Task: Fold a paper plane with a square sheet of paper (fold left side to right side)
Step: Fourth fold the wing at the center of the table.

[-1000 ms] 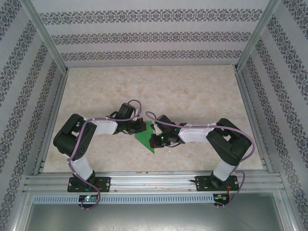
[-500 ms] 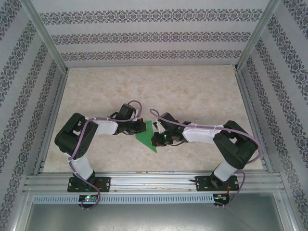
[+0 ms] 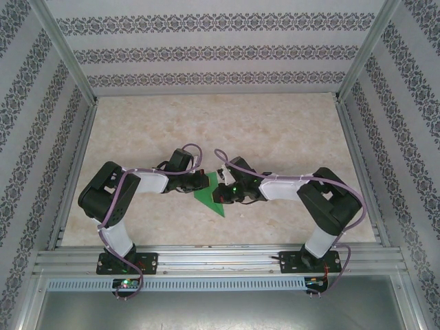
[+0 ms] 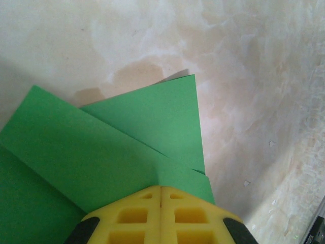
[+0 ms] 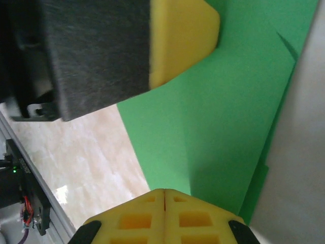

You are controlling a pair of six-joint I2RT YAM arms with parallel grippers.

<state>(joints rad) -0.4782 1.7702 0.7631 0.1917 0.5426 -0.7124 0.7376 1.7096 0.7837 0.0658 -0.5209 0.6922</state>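
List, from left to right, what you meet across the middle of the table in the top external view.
left arm → left gripper → paper → right gripper → right arm

We log left arm and right arm: black rounded joint housings, white links, purple cables looping along both, black base plates at 6 o'clock. On left gripper and right gripper, yellow fingers with square pockets, black corners.
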